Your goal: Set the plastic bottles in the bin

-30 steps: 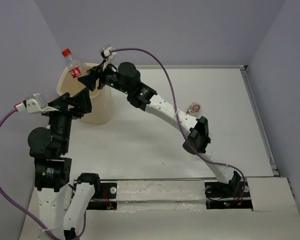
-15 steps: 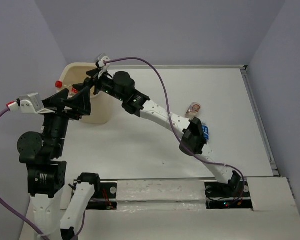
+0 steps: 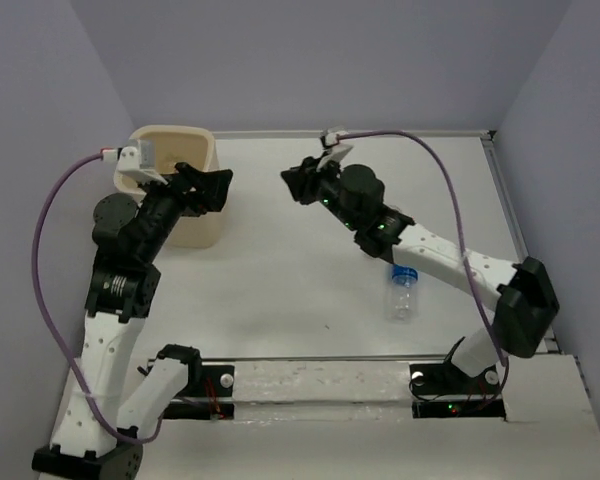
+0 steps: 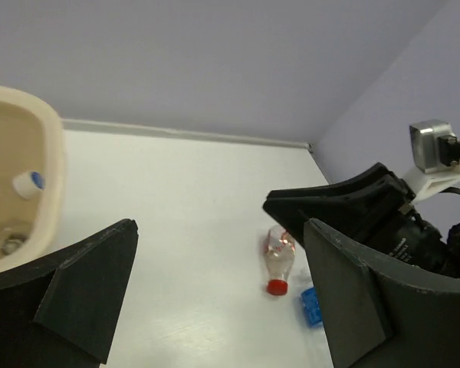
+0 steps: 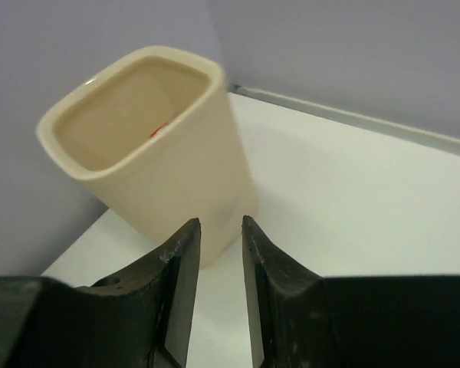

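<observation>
The bin is seen at the upper left of the frame. Two bottles are left on the desk: a blue-labelled bottle right of centre and a red-capped bottle. The left jaws are spread wide, the right jaws narrowed to a slit, and nothing is held by either.

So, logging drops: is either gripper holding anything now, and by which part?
Nothing is held: the black left gripper gapes empty; the black right gripper, barely parted, is empty too.
</observation>
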### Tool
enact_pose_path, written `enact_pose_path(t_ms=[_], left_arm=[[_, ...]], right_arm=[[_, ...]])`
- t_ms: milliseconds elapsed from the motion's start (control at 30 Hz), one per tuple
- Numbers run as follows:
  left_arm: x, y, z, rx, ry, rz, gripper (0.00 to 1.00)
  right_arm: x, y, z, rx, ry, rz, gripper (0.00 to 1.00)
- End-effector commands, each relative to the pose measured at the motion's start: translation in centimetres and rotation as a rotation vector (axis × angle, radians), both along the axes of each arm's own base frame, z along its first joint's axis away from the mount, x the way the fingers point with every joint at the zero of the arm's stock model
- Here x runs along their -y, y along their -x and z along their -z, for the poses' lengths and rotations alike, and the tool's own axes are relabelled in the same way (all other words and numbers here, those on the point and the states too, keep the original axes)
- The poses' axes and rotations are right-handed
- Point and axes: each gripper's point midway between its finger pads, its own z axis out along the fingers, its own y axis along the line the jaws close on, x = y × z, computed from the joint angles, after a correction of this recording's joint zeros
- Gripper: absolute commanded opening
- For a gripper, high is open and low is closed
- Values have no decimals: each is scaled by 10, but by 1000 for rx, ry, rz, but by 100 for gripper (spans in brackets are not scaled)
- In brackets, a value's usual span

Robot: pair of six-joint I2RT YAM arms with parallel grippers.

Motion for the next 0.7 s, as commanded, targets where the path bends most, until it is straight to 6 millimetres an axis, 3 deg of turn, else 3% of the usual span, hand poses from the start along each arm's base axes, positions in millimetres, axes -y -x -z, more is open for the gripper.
enact_pose_path(t_ms=[0, 33, 67, 100, 133, 167, 200, 233, 333, 367, 400, 467, 667], left_arm=[[75, -13, 27, -67, 6, 203, 99], [90, -14, 33, -85, -10, 219, 99], [104, -29, 51, -134, -44, 195, 99], [119, -30, 53, -143, -59, 209, 99], [148, -22, 61, -160, -87, 277, 99], [163, -37, 83, -206, -126, 251, 99], [176, -39, 82, -207, -135, 266, 99], [195, -37, 92, -225, -159, 301, 99], [240, -54, 118, -261, -208, 345, 99], [261, -59, 145, -302, -256, 370, 99], [273, -64, 139, -288, -257, 380, 99], [302, -77, 163, -321, -301, 400, 99], [361, -110, 221, -405, -377, 469, 99]], right_arm=[[128, -8, 45, -192, -63, 328, 31], [150, -4, 59, -229, -59, 367, 30], [178, 9, 52, -232, -92, 402, 31], [205, 14, 86, -287, -50, 463, 42], [222, 25, 106, -345, -1, 500, 51], [237, 34, 115, -371, 23, 549, 60], [257, 50, 129, -417, 57, 590, 73], [269, 56, 134, -433, 66, 621, 77], [293, 79, 157, -505, 81, 682, 83], [296, 84, 164, -521, 84, 687, 83], [301, 86, 170, -537, 83, 703, 83], [307, 92, 186, -583, 94, 719, 83], [335, 93, 220, -671, 124, 824, 86]])
